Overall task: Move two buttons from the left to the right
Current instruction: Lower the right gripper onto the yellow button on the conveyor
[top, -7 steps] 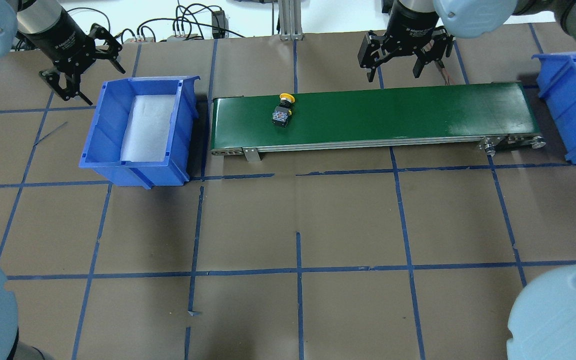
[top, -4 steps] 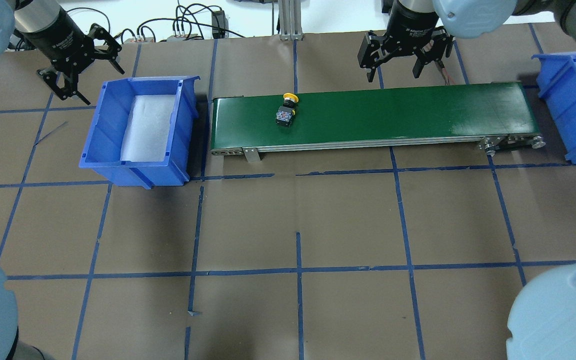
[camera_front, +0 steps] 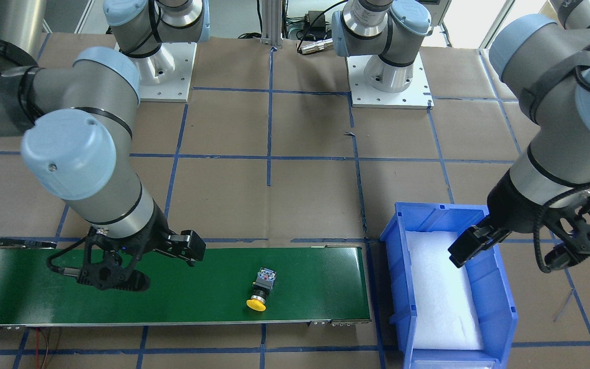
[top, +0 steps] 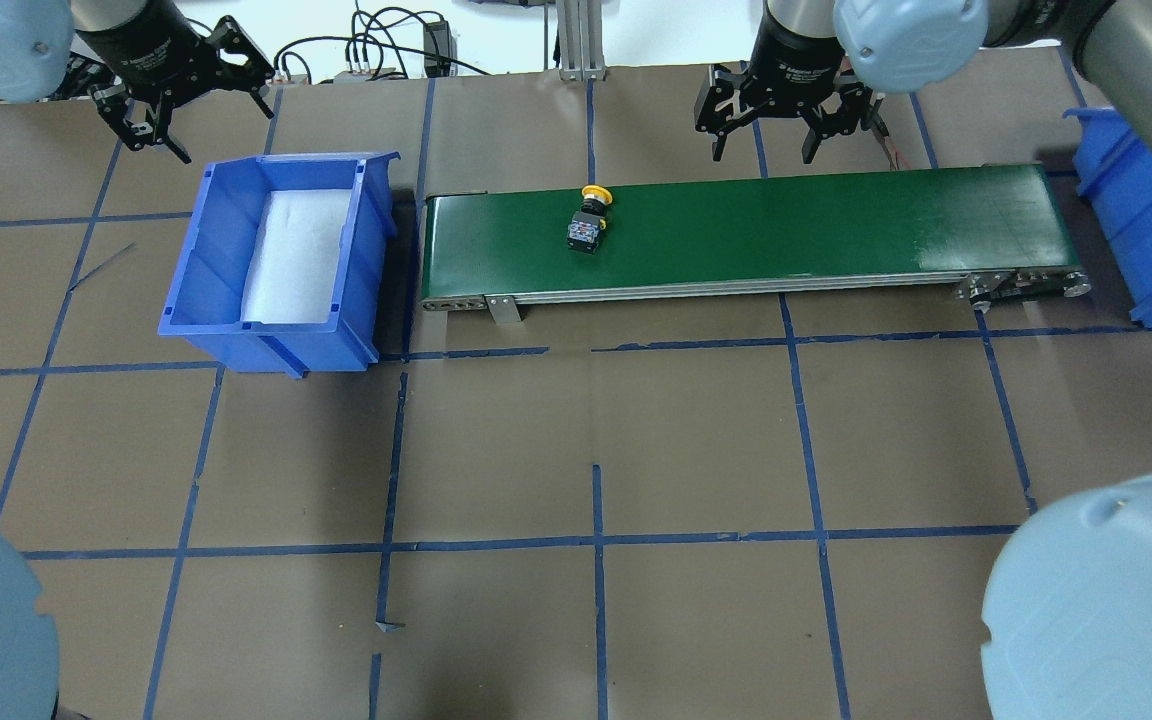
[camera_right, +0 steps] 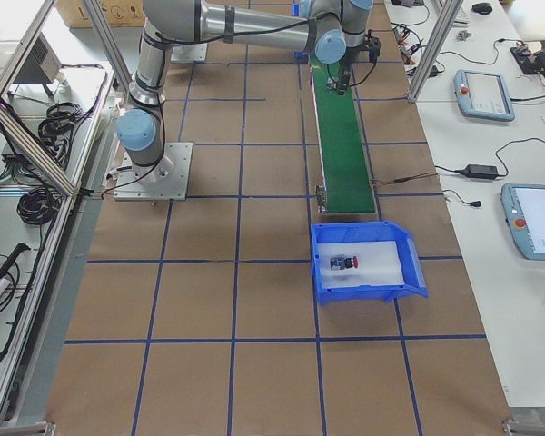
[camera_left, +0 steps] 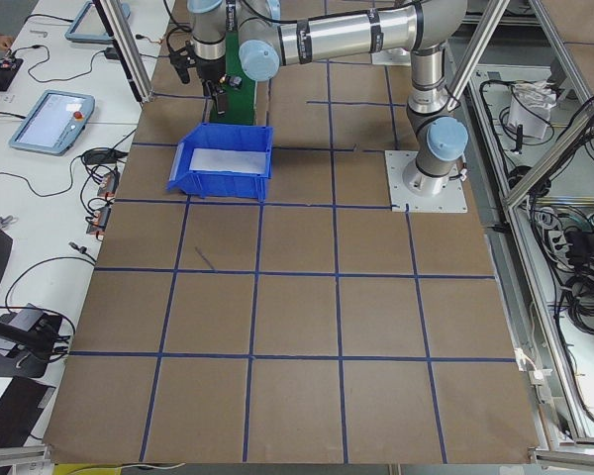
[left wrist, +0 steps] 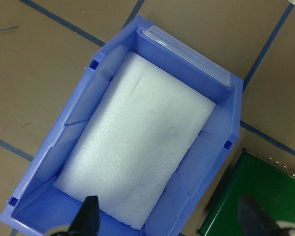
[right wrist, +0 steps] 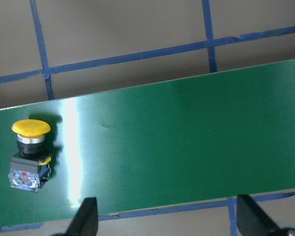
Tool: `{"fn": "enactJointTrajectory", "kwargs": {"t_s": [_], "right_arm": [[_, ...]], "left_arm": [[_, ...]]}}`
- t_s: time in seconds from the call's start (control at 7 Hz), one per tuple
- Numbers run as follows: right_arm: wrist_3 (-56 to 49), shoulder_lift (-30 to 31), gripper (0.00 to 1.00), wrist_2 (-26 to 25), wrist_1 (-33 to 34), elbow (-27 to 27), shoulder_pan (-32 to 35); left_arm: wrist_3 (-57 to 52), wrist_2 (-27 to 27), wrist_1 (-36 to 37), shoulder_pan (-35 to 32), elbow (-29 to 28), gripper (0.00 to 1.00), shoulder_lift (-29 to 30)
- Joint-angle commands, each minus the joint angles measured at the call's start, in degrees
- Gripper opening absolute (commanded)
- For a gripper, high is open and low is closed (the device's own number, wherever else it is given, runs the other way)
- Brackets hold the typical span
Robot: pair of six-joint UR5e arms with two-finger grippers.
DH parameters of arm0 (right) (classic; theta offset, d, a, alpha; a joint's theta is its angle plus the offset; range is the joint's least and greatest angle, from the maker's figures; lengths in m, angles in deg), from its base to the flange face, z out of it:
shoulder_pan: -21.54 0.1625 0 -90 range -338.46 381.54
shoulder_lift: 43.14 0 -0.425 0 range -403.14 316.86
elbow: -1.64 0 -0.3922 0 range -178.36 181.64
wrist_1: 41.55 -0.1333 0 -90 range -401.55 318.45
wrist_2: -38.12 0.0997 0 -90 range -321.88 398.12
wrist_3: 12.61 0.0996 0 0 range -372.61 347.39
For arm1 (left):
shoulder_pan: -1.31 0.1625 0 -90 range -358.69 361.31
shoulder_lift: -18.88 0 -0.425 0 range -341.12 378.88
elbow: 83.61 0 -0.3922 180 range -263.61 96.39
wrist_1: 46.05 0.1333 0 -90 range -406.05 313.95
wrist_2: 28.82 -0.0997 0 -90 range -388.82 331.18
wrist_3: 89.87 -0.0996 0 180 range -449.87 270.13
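While the right arm (camera_front: pixel 95 174) hangs over the belt (camera_front: pixel 208 287), its jaws gape.

We look forward and down from behind the robot over the whole table (top: pixel 596 420), with the green belt (top: pixel 786 230) at its far side. A facing camera across the table shows that belt near its bottom edge, sides swapped. Two high, distant end cameras look along the table, past the left bin (camera_left: pixel 223 185) or the right bin (camera_right: pixel 372 293) to the belt. The left wrist camera looks closely down into the left bin. The right wrist camera looks down on the belt and yellow button (right wrist: pixel 29 157), which both wide views share.
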Motion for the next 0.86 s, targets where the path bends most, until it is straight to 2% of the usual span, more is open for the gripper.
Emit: {"fn": "enactJointTrajectory", "kwargs": {"t_s": [0.0, 0.29, 0.57, 0.71], "right_arm": [[8.52, -3.52, 1.0, -0.42, 3.24, 0.2, 2.55], [12.66, -4.15, 1.0, -0.07, 3.15, 0.02, 3.95], [16.55, -5.38, 1.0, 0.37, 2.28, -0.06, 6.41], [19.25, -5.47, 1.0, 0.72, 2.19, 0.11, 7.38]], "left_arm": [[-6.44, -1.21, 0.31, -1.76, -0.06, 1.0, -2.69], [-8.51, -0.69, -0.13, -1.84, 2.65, 1.0, -7.52], [-8.6, -0.42, 0.13, -1.85, 10.45, 1.0, -13.23], [-8.69, -1.03, -0.74, -1.85, 11.27, 1.0, -14.47]]}}
